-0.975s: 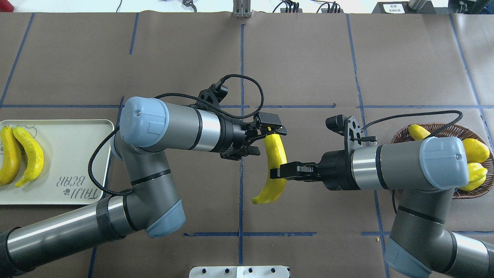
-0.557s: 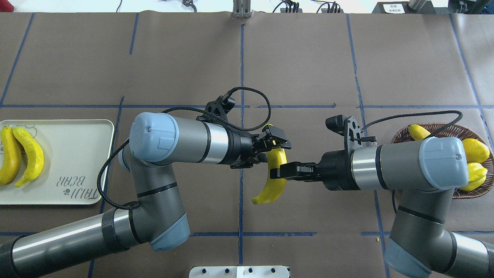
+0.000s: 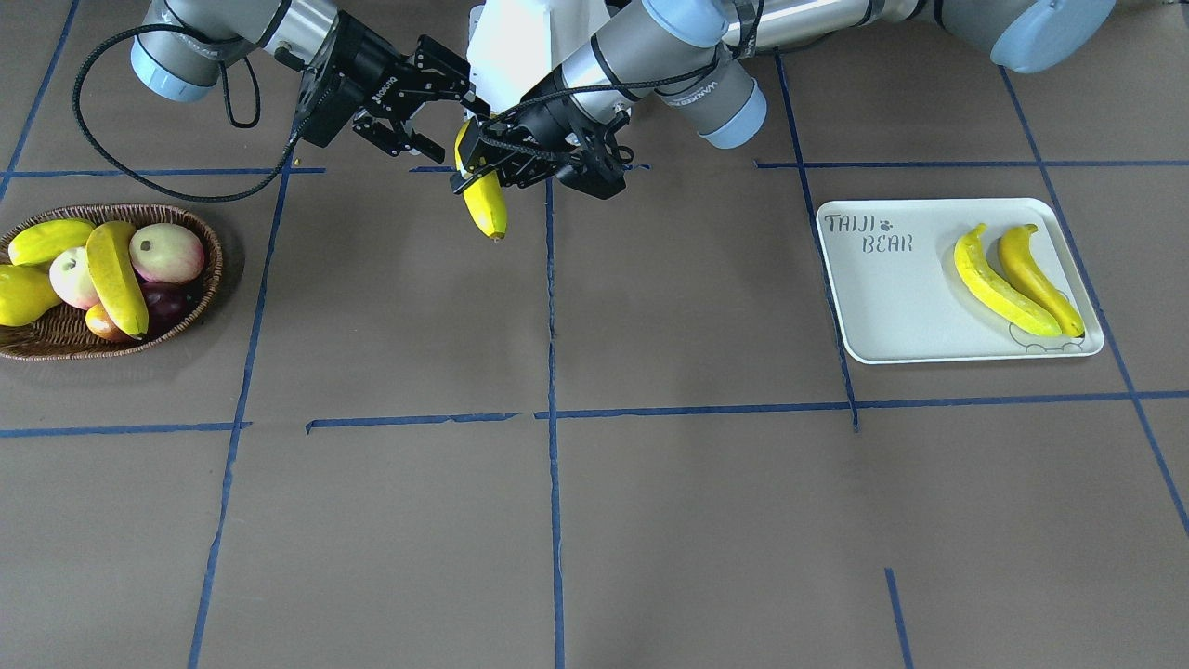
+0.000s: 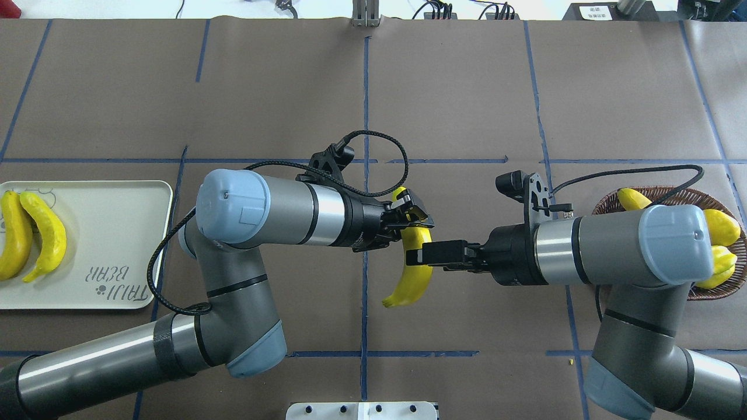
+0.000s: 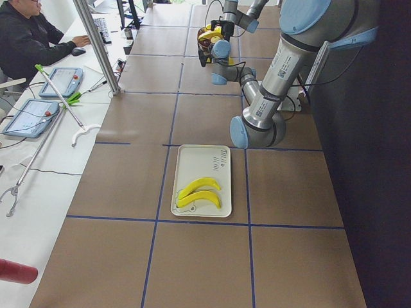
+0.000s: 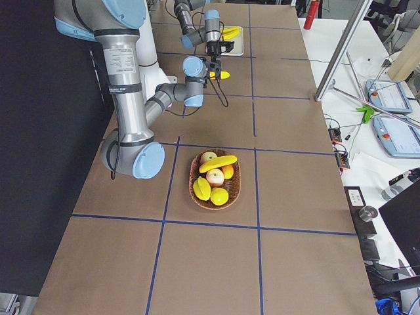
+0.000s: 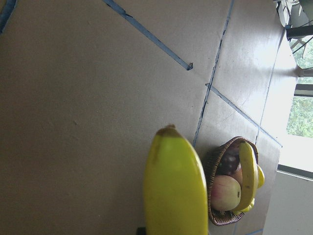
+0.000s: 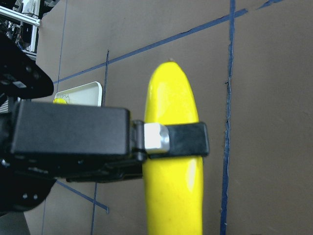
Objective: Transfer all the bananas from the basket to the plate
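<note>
**Midair: L gripper (image 4: 414, 217) clamps held banana (image 4: 415, 281), R gripper (image 4: 415, 256) spread around it**

L gripper's fingers are tight on the peel near the fruit's far end. L wrist cam shows the yellow body running out from btwn them to a dark tip. R gripper sits at the mid-section w/ fingers apart, one above & one below. Front view shows the spread, but whether either finger touches the peel can't be told.

Held banana hangs clear of the table (image 3: 697, 511), just to the basket side of the central blue tape line, btwn basket (image 3: 56, 342) & plate (image 3: 892, 307) and well apart from both.

At the robot's R end, the basket has one basket banana (image 3: 116, 274) lying across the top of the pile, w/ pink-cream fruits (image 3: 167, 251) & plump yellow-green fruits (image 3: 46, 242) around it.

At the L end, the plate carries two side by side: inner plate banana (image 3: 1003, 288) & outer plate banana (image 3: 1045, 279), by the bear drawing, opposite the lettering.
</note>
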Robot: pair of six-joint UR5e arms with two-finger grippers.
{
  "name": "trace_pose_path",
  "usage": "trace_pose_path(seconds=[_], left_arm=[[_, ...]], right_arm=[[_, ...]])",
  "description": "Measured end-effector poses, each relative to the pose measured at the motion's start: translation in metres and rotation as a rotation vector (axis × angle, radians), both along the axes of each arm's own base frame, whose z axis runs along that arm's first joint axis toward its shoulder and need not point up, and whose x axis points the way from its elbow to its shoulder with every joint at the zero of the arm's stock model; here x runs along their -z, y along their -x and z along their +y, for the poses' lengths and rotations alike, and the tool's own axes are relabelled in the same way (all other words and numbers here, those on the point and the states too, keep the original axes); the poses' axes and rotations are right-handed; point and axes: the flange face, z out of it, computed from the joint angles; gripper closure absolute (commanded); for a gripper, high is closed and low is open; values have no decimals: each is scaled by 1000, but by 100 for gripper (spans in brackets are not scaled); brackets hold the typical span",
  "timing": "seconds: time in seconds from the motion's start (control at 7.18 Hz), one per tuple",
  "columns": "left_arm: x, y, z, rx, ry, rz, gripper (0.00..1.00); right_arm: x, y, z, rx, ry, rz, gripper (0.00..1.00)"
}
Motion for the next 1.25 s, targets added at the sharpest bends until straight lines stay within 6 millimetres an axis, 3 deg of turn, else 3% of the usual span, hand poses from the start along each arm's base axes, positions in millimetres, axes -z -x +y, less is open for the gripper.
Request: trace_pose_path(seconds=[0.28, 0.42, 0.56, 0.84, 1.11, 1.25], left_arm=[[-19, 30, -48, 41, 41, -92, 100], [-48, 57, -77, 29, 89, -194, 100], [-92, 97, -94, 32, 111, -278, 100], [-207, 180, -92, 48, 143, -433, 100], [-321, 229, -67, 35, 189, -600, 100], [-360, 245, -56, 37, 201, -669, 100]], right_arm=[[-3, -14, -6, -18, 2, 4, 0], [-8, -24, -12, -32, 7, 13, 0], [-18, -37, -19, -47, 15, 29, 0], [-37, -60, -34, -65, 24, 85, 0], [-50, -70, -52, -71, 10, 190, 0], [-56, -77, -61, -70, 3, 236, 0]])
